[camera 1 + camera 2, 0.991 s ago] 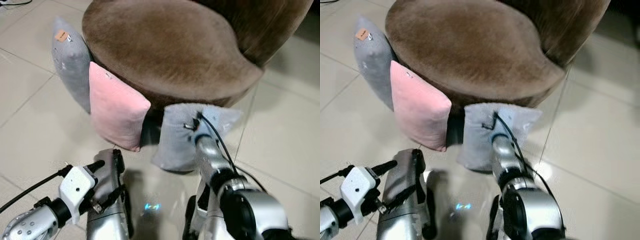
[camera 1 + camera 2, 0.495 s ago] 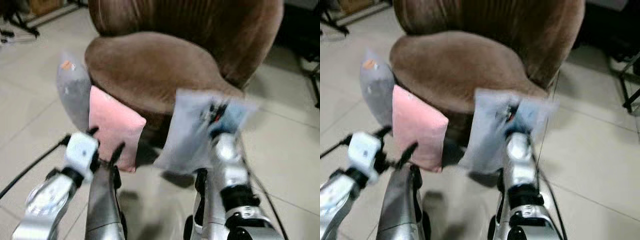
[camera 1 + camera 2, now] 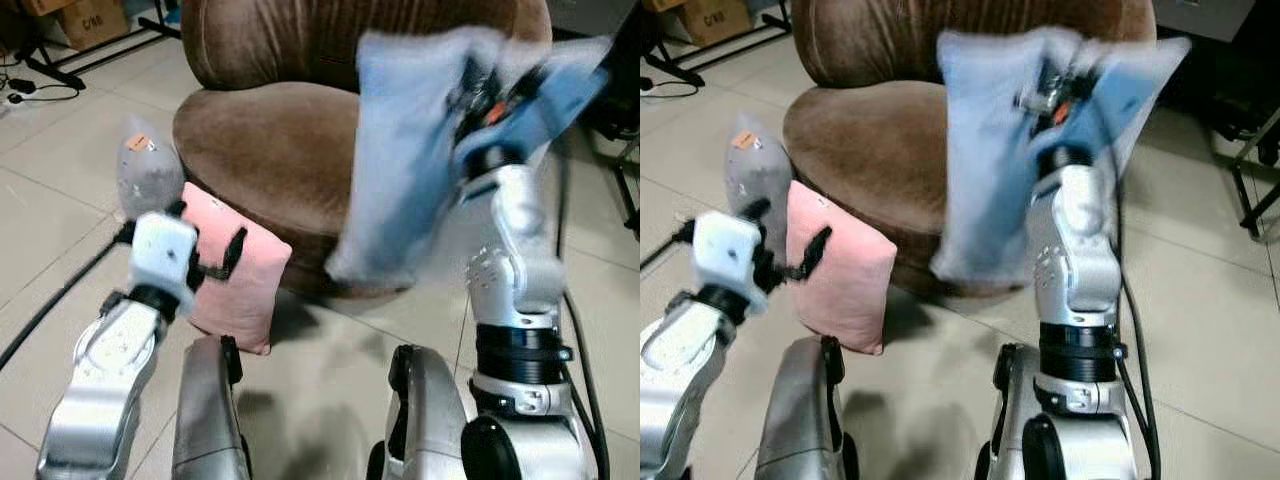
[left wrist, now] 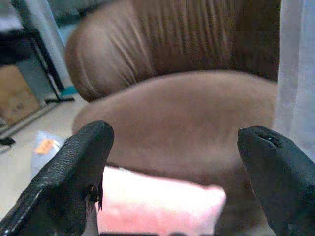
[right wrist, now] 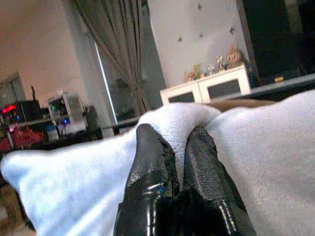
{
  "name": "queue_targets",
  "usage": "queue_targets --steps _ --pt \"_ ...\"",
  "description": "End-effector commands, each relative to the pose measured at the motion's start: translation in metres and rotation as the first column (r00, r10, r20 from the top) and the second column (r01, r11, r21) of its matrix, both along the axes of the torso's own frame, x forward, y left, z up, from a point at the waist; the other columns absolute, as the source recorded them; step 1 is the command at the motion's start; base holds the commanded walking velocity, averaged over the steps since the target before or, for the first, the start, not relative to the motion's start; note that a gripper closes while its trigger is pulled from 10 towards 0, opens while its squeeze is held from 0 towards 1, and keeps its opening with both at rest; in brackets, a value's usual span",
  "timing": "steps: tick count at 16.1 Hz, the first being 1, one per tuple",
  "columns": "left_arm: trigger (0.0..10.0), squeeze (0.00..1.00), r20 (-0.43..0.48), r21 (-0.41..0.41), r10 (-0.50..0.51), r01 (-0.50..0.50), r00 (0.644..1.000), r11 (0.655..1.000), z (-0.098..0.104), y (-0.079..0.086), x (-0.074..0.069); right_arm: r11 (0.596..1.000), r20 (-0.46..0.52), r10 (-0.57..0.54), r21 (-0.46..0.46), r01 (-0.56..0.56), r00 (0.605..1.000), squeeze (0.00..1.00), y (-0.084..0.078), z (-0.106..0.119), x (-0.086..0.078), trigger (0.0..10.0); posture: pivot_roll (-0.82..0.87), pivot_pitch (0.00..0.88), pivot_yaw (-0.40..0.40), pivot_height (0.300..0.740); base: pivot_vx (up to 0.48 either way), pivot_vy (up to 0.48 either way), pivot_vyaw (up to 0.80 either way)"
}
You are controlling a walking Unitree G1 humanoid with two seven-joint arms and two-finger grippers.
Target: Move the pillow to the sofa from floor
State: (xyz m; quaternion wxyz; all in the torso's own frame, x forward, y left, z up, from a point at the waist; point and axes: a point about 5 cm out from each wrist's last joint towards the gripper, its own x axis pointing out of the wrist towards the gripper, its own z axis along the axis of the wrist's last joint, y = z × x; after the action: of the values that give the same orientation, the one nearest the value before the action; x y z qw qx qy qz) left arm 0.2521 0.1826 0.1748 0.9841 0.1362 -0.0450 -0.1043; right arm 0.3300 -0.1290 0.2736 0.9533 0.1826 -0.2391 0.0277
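My right gripper [image 3: 478,95] is shut on the top edge of a light blue pillow [image 3: 400,150], which hangs in the air in front of the brown sofa chair [image 3: 270,130]. Both black fingers [image 5: 150,162] pinch a fold of the pale fabric. My left gripper [image 3: 205,250] is open and empty, held low in front of a pink pillow [image 3: 235,280] that leans on the chair's base. Its wide-apart fingers [image 4: 74,167] frame the chair seat [image 4: 187,123] and the pink pillow [image 4: 157,206].
A grey pillow [image 3: 145,175] with an orange tag leans on the chair beside the pink one. Cardboard boxes [image 3: 90,15] and cables lie at the far left. A dark stand [image 3: 1255,190] is at the right. Tiled floor [image 3: 40,230] surrounds the chair.
My right arm has lifted the light blue pillow from near the floor up to the height of the chair's backrest. The camera has tilted up. My left gripper rose a little.
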Motion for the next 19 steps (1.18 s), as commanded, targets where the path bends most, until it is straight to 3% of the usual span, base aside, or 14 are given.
queue_targets --steps 1,4,7,13,15,16,19 --pt "10.0 0.00 0.017 0.001 0.024 -0.024 1.000 1.000 0.002 0.000 0.004 1.000 -0.026 -0.013 0.016 0.014 1.000 0.00 -0.001 -0.006 -0.001 10.0 0.02 0.000 -0.063 0.492 0.000 0.000 0.00" --pt "10.0 0.00 0.024 0.011 0.026 -0.026 0.999 1.000 0.002 0.000 0.014 0.999 -0.084 -0.020 0.048 0.024 0.996 0.00 0.004 -0.016 0.004 10.0 0.00 0.000 -0.051 0.517 0.000 0.000 0.00" --pt "10.0 0.00 0.048 0.004 0.028 -0.029 0.998 1.000 0.008 -0.002 0.026 0.997 -0.045 -0.017 0.080 0.021 0.999 0.00 0.008 0.000 0.007 10.0 -0.01 0.000 -0.040 0.542 0.000 0.000 0.00" --pt "10.0 0.00 0.044 -0.007 0.010 -0.009 0.999 1.000 0.003 -0.008 0.027 0.997 -0.050 -0.014 0.069 0.017 0.999 0.00 0.011 0.001 0.012 10.0 0.00 0.000 -0.047 0.582 0.000 0.000 0.00" --pt "10.0 0.00 0.034 -0.008 0.000 0.000 0.999 1.000 -0.001 -0.010 0.025 0.997 -0.094 -0.065 -0.040 0.061 0.993 0.00 0.007 -0.010 0.011 10.0 0.00 0.000 -0.051 0.597 0.000 0.000 0.00" --pt "10.0 0.00 0.024 -0.006 0.002 -0.002 1.000 1.000 -0.005 -0.010 0.021 0.987 -0.133 -0.112 -0.128 0.095 0.985 0.00 -0.001 -0.026 0.007 10.0 0.00 0.000 -0.055 0.607 0.000 0.000 0.00" --pt "10.0 0.00 0.018 -0.002 0.009 -0.009 1.000 1.000 -0.007 -0.008 0.019 0.980 -0.150 -0.151 -0.150 0.129 0.977 0.00 -0.014 -0.043 -0.004 10.0 0.00 0.000 -0.050 0.632 0.000 0.000 0.00"
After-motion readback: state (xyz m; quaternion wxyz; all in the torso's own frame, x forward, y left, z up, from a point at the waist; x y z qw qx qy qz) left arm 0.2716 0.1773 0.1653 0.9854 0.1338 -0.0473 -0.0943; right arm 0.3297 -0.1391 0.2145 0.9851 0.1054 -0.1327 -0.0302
